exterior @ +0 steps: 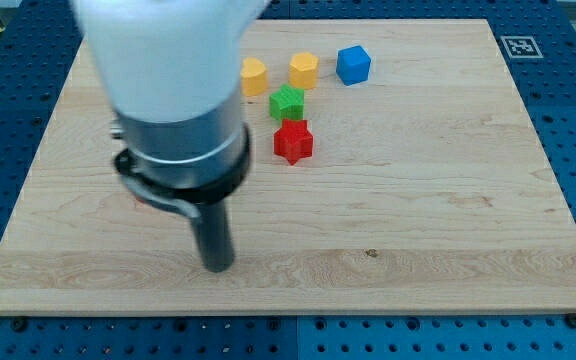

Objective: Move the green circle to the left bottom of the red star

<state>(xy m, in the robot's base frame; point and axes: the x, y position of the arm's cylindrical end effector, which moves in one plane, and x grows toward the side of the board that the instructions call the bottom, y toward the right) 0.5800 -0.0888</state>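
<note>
The green block, its shape unclear, sits touching the top of the red star. Two yellow blocks and a blue cube lie above. The tip rests on the table, well apart, lower left. No gripper is fitted.
</note>
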